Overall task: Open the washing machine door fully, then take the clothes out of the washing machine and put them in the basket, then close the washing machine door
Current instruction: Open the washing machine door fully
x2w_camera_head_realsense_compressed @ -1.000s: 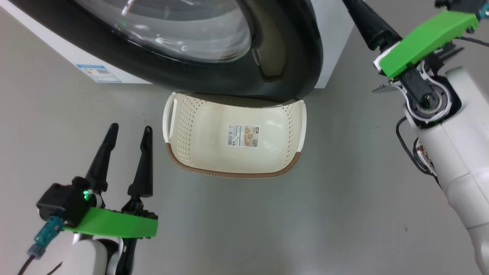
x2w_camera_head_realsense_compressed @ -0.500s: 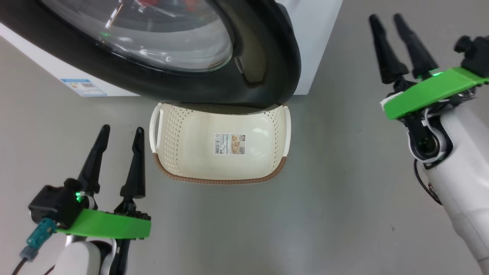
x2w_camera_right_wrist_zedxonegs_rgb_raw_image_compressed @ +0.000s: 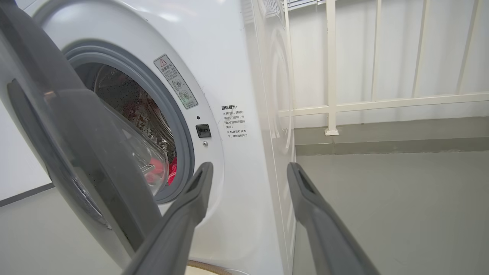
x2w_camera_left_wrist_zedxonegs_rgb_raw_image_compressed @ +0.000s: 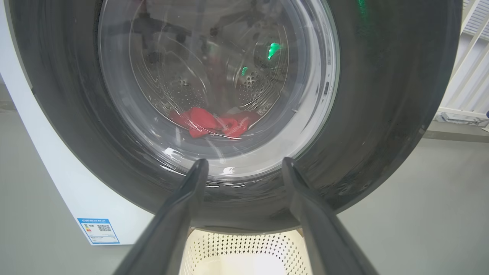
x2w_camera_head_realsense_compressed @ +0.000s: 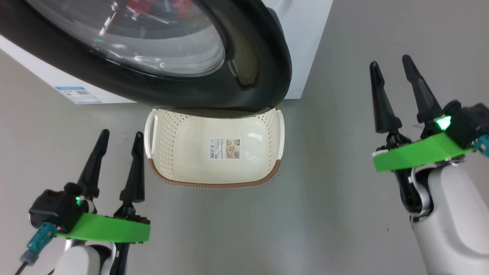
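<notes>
The big round door (x2w_camera_head_realsense_compressed: 263, 72) with the shiny black rim and bulging glass window stands only partly open on the white box-shaped washing machine (x2w_camera_head_realsense_compressed: 305, 34). Through the glass I can see the soft red clothes (x2w_camera_left_wrist_zedxonegs_rgb_raw_image_compressed: 206, 124) lying at the bottom of the steel drum. The small cream plastic basket (x2w_camera_head_realsense_compressed: 172, 145) with little holes and a brown rim sits on the grey floor (x2w_camera_head_realsense_compressed: 324, 214), with its back end tucked under the door.

The left gripper (x2w_camera_head_realsense_compressed: 121, 133) hovers just beside the basket. The right gripper (x2w_camera_head_realsense_compressed: 390, 61) is off to the right of the machine. Both have their two dark fingers spread apart, with nothing in them.

Here is what worries me. The gap between the door and the grey rubber ring (x2w_camera_right_wrist_zedxonegs_rgb_raw_image_compressed: 183, 126) is thin, so an arm reaching in now could bump the door's edge. If the door swings wider, its low rim may scrape the basket; I cannot tell if they touch. Clothes let go too soon could land on the floor.

There is lots of bare floor on the right, so that arm has room to pull the door wide.
</notes>
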Controlling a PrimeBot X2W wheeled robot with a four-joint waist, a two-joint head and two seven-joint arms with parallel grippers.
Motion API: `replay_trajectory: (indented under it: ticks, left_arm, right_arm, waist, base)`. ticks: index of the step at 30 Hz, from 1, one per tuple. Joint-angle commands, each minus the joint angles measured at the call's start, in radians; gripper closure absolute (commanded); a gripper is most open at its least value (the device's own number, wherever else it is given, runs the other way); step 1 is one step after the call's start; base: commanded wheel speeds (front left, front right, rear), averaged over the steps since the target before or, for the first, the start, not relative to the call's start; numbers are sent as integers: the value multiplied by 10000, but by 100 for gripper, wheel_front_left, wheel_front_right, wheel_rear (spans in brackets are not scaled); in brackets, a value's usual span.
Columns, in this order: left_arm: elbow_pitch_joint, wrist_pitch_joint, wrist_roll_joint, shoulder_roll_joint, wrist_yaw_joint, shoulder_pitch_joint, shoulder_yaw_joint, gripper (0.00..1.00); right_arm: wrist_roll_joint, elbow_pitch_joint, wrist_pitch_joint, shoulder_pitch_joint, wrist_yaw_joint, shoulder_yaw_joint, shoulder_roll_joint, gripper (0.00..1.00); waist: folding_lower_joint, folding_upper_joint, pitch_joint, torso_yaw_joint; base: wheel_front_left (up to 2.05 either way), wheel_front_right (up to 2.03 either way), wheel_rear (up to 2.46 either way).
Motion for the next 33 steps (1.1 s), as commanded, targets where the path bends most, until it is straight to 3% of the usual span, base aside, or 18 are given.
replay_trajectory:
  ticks: [1, 14, 33]
  left_arm:
    - [-282, -76, 75, 242, -54, 101, 372, 0]
    - [-458, -76, 136, 151, -54, 159, 547, 0]
    - [-561, -76, 181, 122, -54, 210, 580, 0]
  right_arm:
    - [-258, -470, -61, 317, 75, 72, 210, 0]
    - [-1693, -1667, -62, 1682, 75, 54, 503, 0]
    - [-1453, -1846, -62, 1975, 75, 120, 510, 0]
  waist:
    - [0, 0, 7, -18]
    - [0, 0, 73, 15]
    - [0, 0, 186, -101]
  base:
    - [0, 0, 0]
    - [0, 0, 0]
    - [0, 0, 0]
